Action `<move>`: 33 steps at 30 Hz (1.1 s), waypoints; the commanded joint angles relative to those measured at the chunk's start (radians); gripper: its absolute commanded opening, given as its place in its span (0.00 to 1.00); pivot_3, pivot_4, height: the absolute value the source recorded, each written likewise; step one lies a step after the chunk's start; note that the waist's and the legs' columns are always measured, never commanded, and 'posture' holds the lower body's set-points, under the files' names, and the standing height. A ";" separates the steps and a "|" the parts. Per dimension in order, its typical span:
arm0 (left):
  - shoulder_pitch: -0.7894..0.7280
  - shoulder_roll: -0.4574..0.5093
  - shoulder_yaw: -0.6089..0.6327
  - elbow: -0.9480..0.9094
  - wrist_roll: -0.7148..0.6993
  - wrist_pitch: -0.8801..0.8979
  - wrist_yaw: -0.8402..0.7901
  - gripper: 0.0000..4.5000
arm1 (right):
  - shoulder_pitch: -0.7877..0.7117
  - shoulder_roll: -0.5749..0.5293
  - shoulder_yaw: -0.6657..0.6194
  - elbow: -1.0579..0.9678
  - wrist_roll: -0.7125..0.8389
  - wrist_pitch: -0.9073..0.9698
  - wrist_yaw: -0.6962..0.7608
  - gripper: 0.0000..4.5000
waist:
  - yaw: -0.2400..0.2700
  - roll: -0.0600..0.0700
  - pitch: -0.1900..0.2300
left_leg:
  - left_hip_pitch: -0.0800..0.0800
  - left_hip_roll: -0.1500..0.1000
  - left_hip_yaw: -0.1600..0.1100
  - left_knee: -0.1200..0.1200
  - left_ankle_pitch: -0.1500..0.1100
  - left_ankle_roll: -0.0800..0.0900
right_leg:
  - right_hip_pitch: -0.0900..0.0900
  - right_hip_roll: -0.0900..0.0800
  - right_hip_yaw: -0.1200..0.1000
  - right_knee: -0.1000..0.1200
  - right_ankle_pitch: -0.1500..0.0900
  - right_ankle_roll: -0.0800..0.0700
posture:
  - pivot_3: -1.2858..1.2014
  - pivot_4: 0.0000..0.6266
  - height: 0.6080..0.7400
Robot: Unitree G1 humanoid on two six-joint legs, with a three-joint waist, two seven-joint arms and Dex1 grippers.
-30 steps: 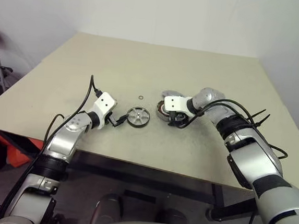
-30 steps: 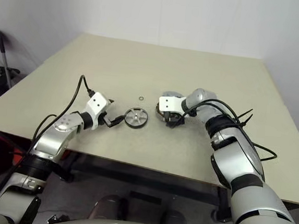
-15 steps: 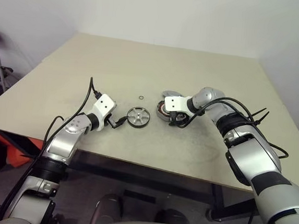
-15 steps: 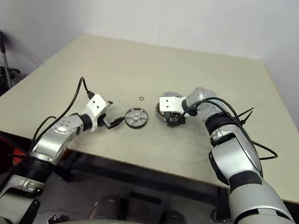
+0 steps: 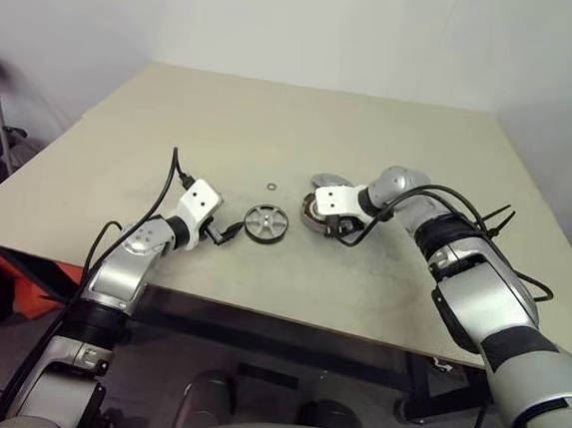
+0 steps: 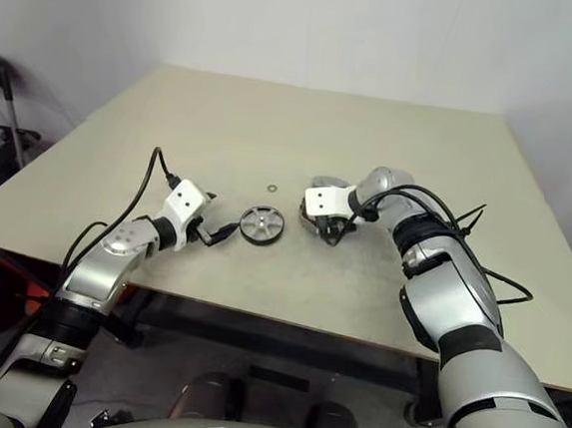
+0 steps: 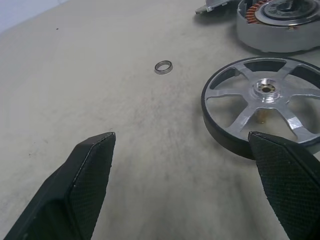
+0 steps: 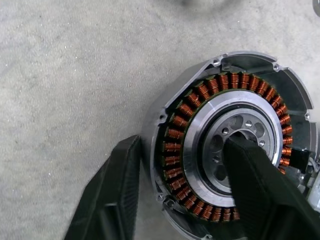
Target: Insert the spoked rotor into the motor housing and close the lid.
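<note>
Spoked rotor (image 5: 264, 223), black rim with silver spokes, sits flat on my beige desk (image 5: 223, 128) just ahead of my wide-open left pincer (image 7: 182, 167). Right pincer (image 8: 182, 185) straddles the round silver copper-wound motor housing (image 8: 231, 145) wall, not clamped yet. A skewed squeeze could shove it away.

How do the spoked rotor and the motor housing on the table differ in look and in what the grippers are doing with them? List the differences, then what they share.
The spoked rotor is an open wheel with a black rim and silver spokes; the motor housing is a silver cup ringed with copper windings.
The rotor lies free beside the open left gripper; the right gripper straddles the housing's wall, one finger inside, one outside.
Both are round and lie flat on the table.
</note>
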 commanded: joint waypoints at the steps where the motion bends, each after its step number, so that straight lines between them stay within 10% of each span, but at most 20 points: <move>1: -0.018 0.004 0.010 -0.035 0.000 -0.007 0.011 1.00 | -0.020 -0.004 0.023 0.074 -0.049 0.015 -0.004 0.45 | 0.000 0.000 0.000 | 0.000 0.000 0.000 0.001 0.000 0.001 | 0.000 0.000 0.000 0.000 0.000 0.000 | 0.52 0.00 1.00; 14: -0.005 0.002 0.009 -0.038 -0.002 -0.006 0.021 1.00 | 0.010 -0.077 -0.004 0.011 -0.023 0.033 0.086 0.45 | 0.009 0.001 0.000 | -0.002 0.000 0.000 0.005 -0.001 0.002 | 0.003 0.000 0.000 0.000 0.000 0.000 | 0.52 0.00 1.00; 33: -0.045 -0.015 -0.013 0.010 0.002 -0.020 0.003 1.00 | 0.384 -0.253 -0.044 -0.700 0.045 0.320 0.265 0.45 | 0.027 0.000 0.000 | -0.010 0.001 0.000 0.008 -0.005 0.008 | -0.001 0.000 0.000 -0.002 -0.001 0.002 | 0.52 0.00 1.00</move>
